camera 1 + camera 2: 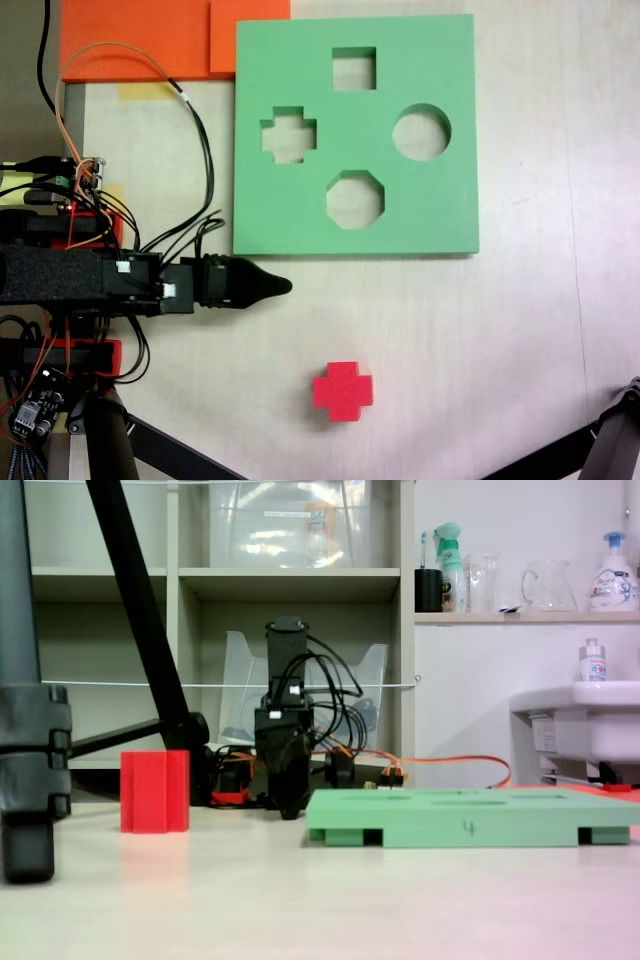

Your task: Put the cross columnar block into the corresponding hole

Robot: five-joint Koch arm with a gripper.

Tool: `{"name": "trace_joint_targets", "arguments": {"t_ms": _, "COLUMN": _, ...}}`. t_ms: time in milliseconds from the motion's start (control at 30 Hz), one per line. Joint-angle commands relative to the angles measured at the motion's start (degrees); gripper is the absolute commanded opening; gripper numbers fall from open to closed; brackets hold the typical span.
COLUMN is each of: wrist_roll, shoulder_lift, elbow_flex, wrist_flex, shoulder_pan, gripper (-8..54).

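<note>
Fixed views show the claw empty, jaws together, near the green board; red cross block stands apart toward the surface's near edge.

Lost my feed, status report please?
Gripper low near board, jaw state unclear. Red cross block loose on table. Cross hole empty. Path clear.

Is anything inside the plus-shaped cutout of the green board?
No. The plus-shaped hole in the green board shows bare table; the red cross block stands apart on the table.
</note>
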Motion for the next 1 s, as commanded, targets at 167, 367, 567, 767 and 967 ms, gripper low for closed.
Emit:
{"name": "trace_joint_targets", "arguments": {"t_ms": 167, "wrist_roll": 14.3, "shoulder_lift": 4.0, "elbow_flex": 4.5, "wrist_flex": 0.2, "shoulder_pan": -0.2, "gripper": 33.1}}
{"name": "trace_joint_targets", "arguments": {"t_ms": 367, "wrist_roll": 45.3, "shoulder_lift": 4.0, "elbow_flex": 4.2, "wrist_flex": -4.2, "shoulder_pan": 0.4, "gripper": 33.0}}
{"name": "trace_joint_targets", "arguments": {"t_ms": 567, "wrist_roll": 58.3, "shoulder_lift": 4.1, "elbow_flex": -2.2, "wrist_flex": 1.1, "shoulder_pan": 4.6, "gripper": 29.5}}
{"name": "trace_joint_targets", "arguments": {"t_ms": 767, "wrist_roll": 67.3, "shoulder_lift": 4.2, "elbow_flex": -29.1, "wrist_flex": 38.8, "shoulder_pan": 9.9, "gripper": 24.8}}
{"name": "trace_joint_targets", "arguments": {"t_ms": 967, "wrist_roll": 66.0, "shoulder_lift": 2.1, "elbow_flex": -49.9, "wrist_flex": 54.4, "shoulder_pan": 11.2, "gripper": 24.3}}
